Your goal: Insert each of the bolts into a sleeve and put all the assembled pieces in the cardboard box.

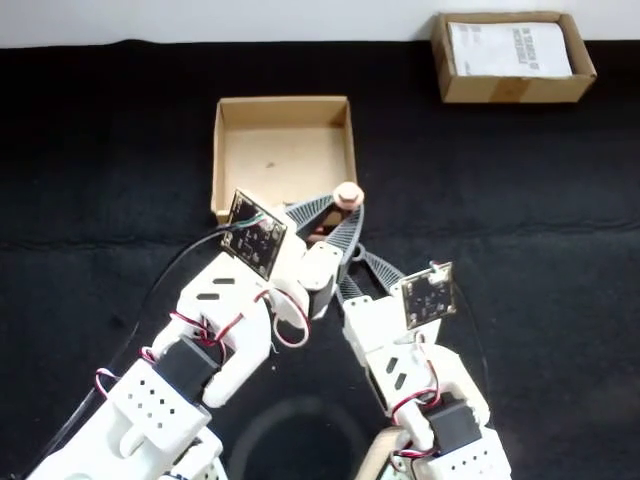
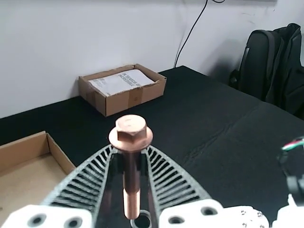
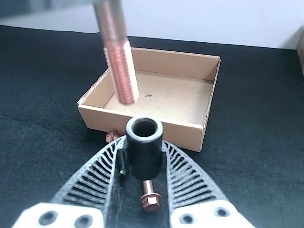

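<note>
Left tool (image 2: 130,151) clamps a copper bolt (image 2: 130,135) head-up, its threaded tip just above and slightly off the bore of the sleeve (image 3: 144,152) held upright in the right tool (image 3: 144,142), near the cardboard box (image 3: 156,124). Insertion is in hand: the tip likely needs centring, then a straight descent. Box wall stands close; worktop (image 1: 470,200) to its right leaves room.

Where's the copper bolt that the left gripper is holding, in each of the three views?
High view: bolt, head showing, by the empty cardboard box, at its near right corner.
Left wrist view: bolt upright in the left gripper.
Right wrist view: its threaded end hangs over the sleeve in the right gripper.
Shared landmark: the empty cardboard box.
</note>
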